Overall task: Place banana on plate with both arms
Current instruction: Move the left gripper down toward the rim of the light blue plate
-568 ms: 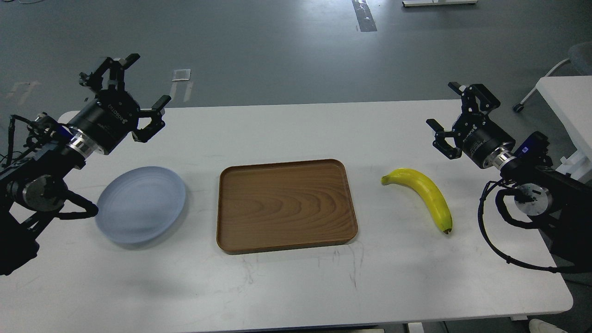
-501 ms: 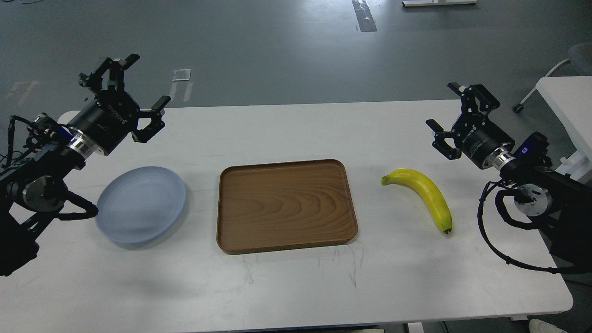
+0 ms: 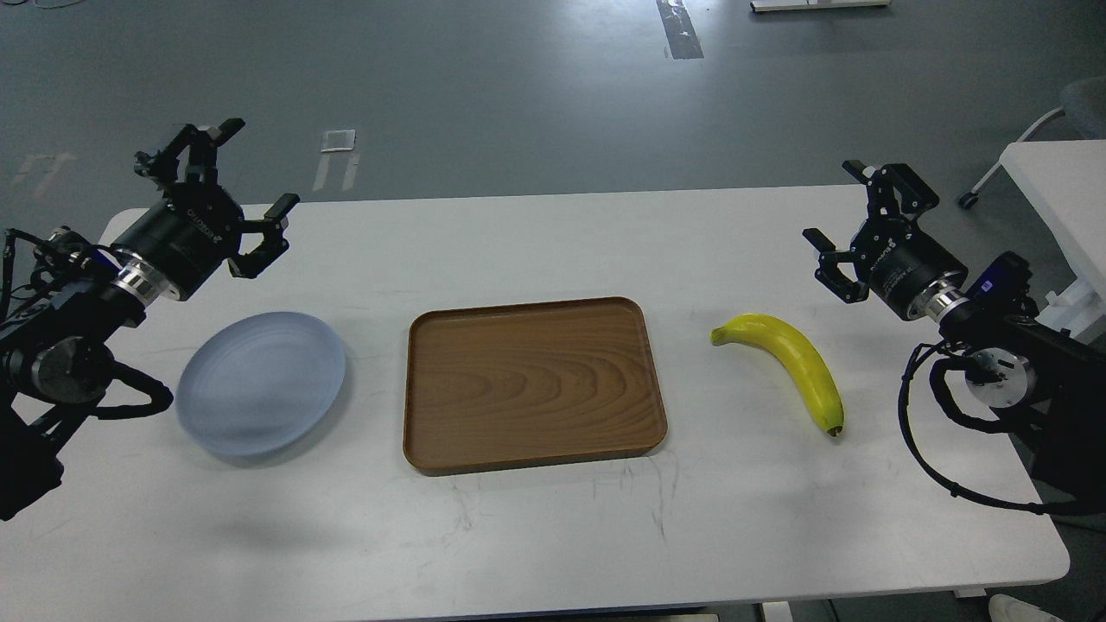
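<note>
Banana (image 3: 788, 366) is lying flat on the white table (image 3: 553, 536), right of the brown wood-grain tray (image 3: 534, 383), stem end pointing toward the tray and dark tip toward the near edge, nothing touching it. Plate (image 3: 262, 383) is the pale blue-grey one way over on the other side of the tray, empty, so banana and plate are well apart w/ the tray between them. Right gripper (image 3: 842, 220) hangs above the table just beyond and to the right of the banana, fingers spread wide, holding nothing. Left gripper (image 3: 225, 177) is up near the far left corner, beyond the plate, also spread wide and empty. So imo we're at the very start, pre-grasp, no pick yet. Next move prob falls to the right arm since it's the close one: come down over the thick middle of the banana, line the fingers across its width rather than along the curve, then close. After that it's a long way to the plate, so I'd guess a handover to the left arm somewhere over the tray, or a drop-off there, tbh can't say which. Main risk I'd flag: banana is curved and smooth-looking, could roll or swivel if pinched off-centre.
</note>
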Robot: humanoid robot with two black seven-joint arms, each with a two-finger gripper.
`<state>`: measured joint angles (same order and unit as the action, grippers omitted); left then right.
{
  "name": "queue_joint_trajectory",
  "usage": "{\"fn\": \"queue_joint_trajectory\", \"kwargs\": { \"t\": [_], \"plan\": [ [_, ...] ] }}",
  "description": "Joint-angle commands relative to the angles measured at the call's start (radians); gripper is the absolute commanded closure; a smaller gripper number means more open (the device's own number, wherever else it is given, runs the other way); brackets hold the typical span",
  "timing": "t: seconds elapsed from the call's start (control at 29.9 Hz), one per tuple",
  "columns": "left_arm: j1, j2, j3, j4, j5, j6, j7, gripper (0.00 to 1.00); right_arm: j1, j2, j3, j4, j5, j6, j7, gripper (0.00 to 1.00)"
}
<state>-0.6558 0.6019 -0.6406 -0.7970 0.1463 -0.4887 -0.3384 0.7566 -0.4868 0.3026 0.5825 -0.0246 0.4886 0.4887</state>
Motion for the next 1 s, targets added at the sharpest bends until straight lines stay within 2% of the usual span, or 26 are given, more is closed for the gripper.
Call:
{"fn": "queue_joint_trajectory", "kwargs": {
  "t": [0.0, 0.23, 0.3, 0.37, 0.64, 0.7, 0.77, 0.87, 0.97],
  "plan": [
    [-0.002, -0.002, 0.004, 0.035, 0.009, 0.0, 0.007, 0.0, -0.003, -0.001, 0.0, -0.001, 0.0, 0.0, 0.0, 0.0],
    [-0.016, 0.019, 0.001, -0.014, 0.082, 0.0, -0.016, 0.0, -0.003, -0.001, 0.0, 0.0, 0.0, 0.0, 0.0, 0.0],
    [-0.04, 0.103, -0.001, -0.095, 0.218, 0.0, -0.054, 0.0, -0.003, -0.004, 0.0, 0.0, 0.0, 0.0, 0.0, 0.0],
    [-0.065, 0.162, 0.001, -0.164, 0.356, 0.0, -0.068, 0.0, -0.003, -0.004, 0.0, 0.0, -0.001, 0.0, 0.0, 0.0],
    [-0.073, 0.329, 0.002, -0.346, 0.849, 0.0, -0.082, 0.0, -0.011, -0.001, 0.0, 0.002, -0.001, 0.0, 0.0, 0.0],
    [-0.062, 0.361, 0.005, -0.372, 1.069, 0.0, -0.096, 0.0, -0.013, 0.002, 0.0, 0.002, -0.001, 0.0, 0.0, 0.0],
    [-0.054, 0.368, 0.018, -0.367, 1.239, 0.0, -0.126, 0.0, -0.013, 0.002, 0.0, 0.002, -0.001, 0.0, 0.0, 0.0],
    [-0.045, 0.372, 0.08, -0.351, 1.407, 0.005, -0.15, 0.0, -0.014, 0.002, 0.0, 0.002, -0.001, 0.0, 0.0, 0.0],
    [-0.044, 0.372, 0.192, -0.3, 1.467, 0.112, -0.15, 0.0, -0.014, -0.003, 0.0, 0.002, -0.001, 0.0, 0.0, 0.0]
  ]
}}
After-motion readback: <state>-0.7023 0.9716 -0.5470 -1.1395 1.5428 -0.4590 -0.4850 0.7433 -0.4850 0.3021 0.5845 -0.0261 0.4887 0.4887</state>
